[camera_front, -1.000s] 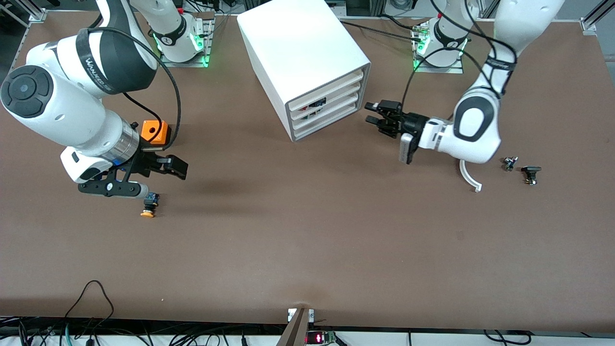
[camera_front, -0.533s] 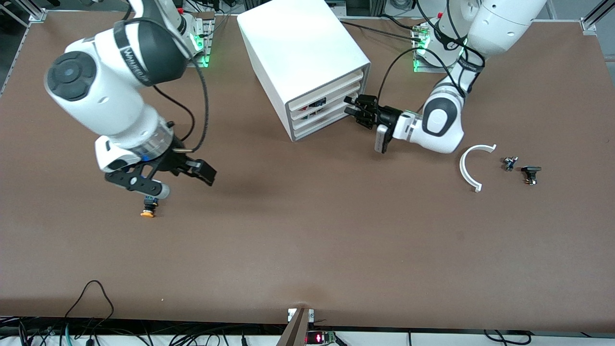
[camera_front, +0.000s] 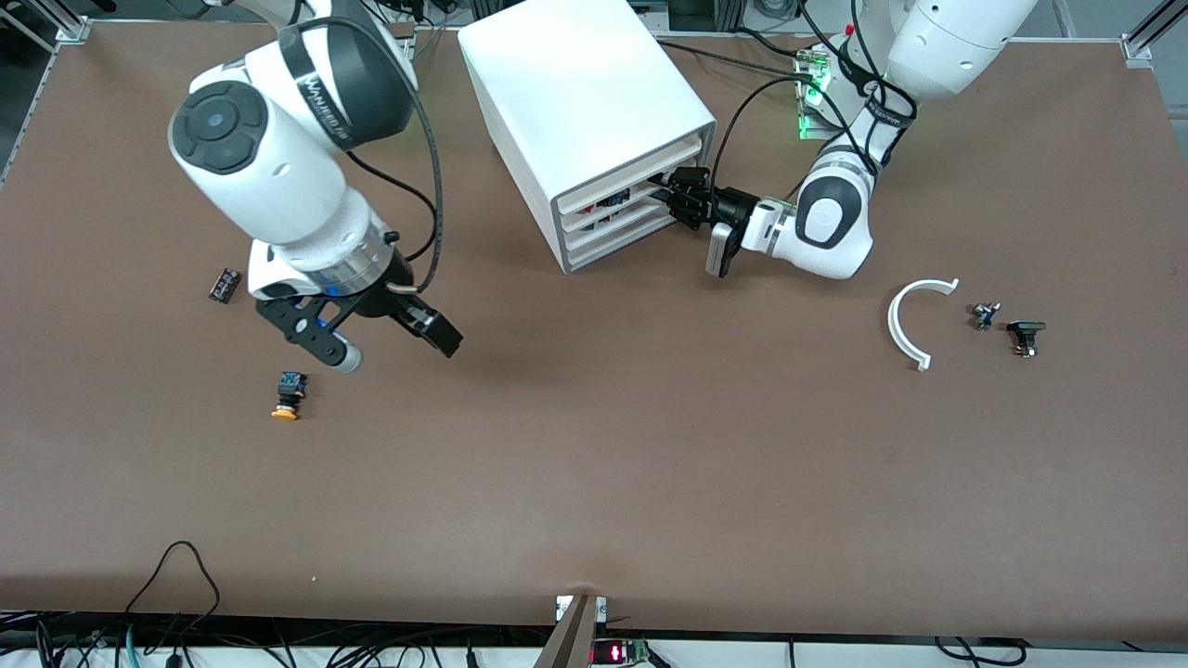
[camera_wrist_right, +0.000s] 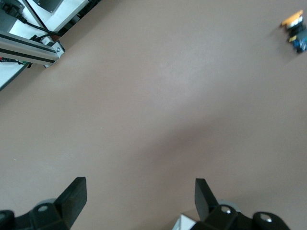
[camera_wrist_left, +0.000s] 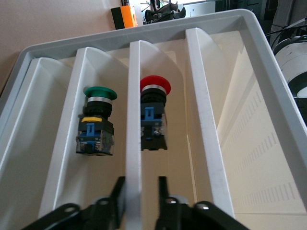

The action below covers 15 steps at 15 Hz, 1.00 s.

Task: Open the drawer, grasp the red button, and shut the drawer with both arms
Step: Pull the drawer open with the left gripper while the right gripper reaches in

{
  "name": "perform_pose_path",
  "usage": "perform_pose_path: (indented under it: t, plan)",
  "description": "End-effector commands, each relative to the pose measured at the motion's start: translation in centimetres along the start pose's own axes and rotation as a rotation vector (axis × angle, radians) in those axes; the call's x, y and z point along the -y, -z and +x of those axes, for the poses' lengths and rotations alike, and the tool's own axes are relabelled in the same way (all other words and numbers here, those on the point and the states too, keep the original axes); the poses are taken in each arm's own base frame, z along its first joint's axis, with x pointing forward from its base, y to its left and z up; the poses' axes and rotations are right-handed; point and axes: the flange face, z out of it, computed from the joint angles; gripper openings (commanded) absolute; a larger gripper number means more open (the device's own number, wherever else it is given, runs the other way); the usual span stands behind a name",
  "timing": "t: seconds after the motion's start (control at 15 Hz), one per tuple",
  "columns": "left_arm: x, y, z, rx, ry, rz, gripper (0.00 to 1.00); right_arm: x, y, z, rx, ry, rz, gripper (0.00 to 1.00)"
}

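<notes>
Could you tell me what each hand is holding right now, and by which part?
The left hand pinches a divider wall of the drawer; the right hand holds nothing.

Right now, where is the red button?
In the left wrist view the red button lies in a drawer compartment, beside the green button across a divider that the left gripper straddles.
</notes>
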Motion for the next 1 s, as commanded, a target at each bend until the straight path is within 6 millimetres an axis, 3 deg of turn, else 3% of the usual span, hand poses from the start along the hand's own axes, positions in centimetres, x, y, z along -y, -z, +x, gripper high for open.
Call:
perform_pose_path:
  t: [0.0,0.2,0.47,0.67,0.93]
  plan:
    - [0.5,-0.3,-0.4,-0.025,-0.019,-0.008,0.01,2.4,-0.2,-2.1,0.013,-0.091,0.014,1.00]
    - [0.8,-0.4,-0.5,-0.025,-0.011,-0.011,0.00,4.3,-0.8,-4.9,0.019,-0.141,0.023,1.00]
    - [0.6,1.1,0.8,-0.048,-0.020,0.001,0.00,6.4,-2.8,-9.4,0.030,-0.214,0.027,1.00]
    - [0.2,3.5,3.6,-0.067,-0.036,0.020,0.00,7.8,-4.5,-12.8,0.034,-0.248,0.034,0.99]
    - [0.5,8.5,7.6,-0.034,-0.032,0.085,0.00,9.4,-7.0,-16.9,0.042,-0.316,0.054,0.99]
